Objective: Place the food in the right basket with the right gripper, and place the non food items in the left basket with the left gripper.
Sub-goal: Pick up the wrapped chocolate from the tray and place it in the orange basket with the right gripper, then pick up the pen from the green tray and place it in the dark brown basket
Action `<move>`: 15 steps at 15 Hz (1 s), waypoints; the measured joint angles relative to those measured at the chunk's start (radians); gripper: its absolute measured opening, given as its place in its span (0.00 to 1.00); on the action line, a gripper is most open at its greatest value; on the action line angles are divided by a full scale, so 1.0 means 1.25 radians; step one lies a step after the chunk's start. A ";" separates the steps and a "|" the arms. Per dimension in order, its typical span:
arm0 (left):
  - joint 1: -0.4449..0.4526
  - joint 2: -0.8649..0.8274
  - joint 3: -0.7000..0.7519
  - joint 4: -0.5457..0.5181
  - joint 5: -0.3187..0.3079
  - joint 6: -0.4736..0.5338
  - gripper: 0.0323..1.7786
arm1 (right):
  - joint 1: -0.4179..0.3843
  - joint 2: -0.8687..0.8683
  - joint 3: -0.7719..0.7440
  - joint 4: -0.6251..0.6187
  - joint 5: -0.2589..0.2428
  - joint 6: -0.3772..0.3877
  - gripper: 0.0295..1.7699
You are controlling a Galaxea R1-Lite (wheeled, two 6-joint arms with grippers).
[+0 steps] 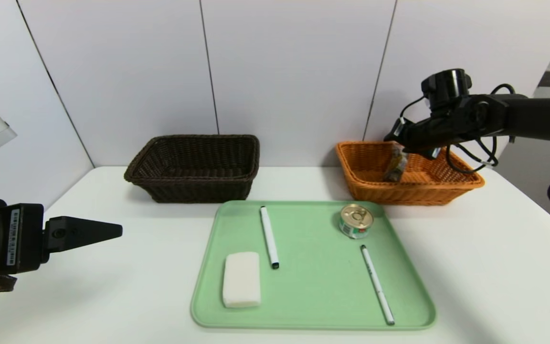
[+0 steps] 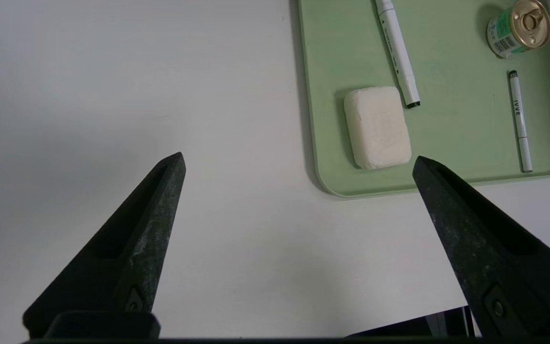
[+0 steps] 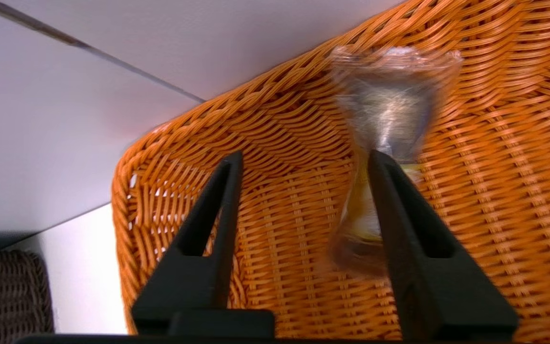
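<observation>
A: Nearest, the left gripper (image 2: 299, 162) hangs with its black fingers spread wide over bare white table (image 1: 89, 296), empty, beside the pale green plastic tray (image 1: 320, 296).

B: And the right gripper (image 3: 303, 160)?

A: Over the orange-tan woven wicker basket (image 1: 365, 184), jaws parted – the long clear-wrapped brown-yellow snack packet (image 3: 389, 143) is against one finger, blurred, apparently dropping in. Light, crinkly, slippery, I'd judge.

B: The dark brown woven wicker basket (image 1: 194, 184)?

A: Nothing visible inside. On the tray sit the small round tin with gold pull-tab lid (image 1: 355, 220) – rigid, best pinched across its sides – plus the white rounded block (image 1: 241, 279), the white marker with black tip (image 1: 269, 236) and the thin white-silver pen (image 1: 377, 284).
</observation>
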 joint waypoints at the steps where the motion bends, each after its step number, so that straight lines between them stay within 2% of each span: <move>1: 0.000 0.002 0.001 -0.002 0.000 0.000 0.95 | -0.001 0.004 0.000 -0.010 -0.001 0.000 0.60; 5: 0.000 0.008 0.005 -0.005 0.000 0.000 0.95 | 0.006 -0.055 -0.002 -0.010 -0.002 -0.015 0.75; 8: 0.000 0.012 0.005 -0.005 0.000 -0.008 0.95 | 0.039 -0.170 0.000 0.078 -0.001 -0.021 0.82; 10: 0.000 0.016 0.006 -0.005 0.000 -0.009 0.95 | 0.082 -0.256 0.000 0.204 0.002 -0.025 0.85; 13: 0.000 0.020 0.009 -0.005 -0.001 -0.009 0.95 | 0.170 -0.344 0.004 0.460 0.010 -0.027 0.89; 15: 0.000 0.022 0.011 -0.005 -0.002 -0.009 0.95 | 0.231 -0.369 0.017 0.619 0.035 -0.021 0.91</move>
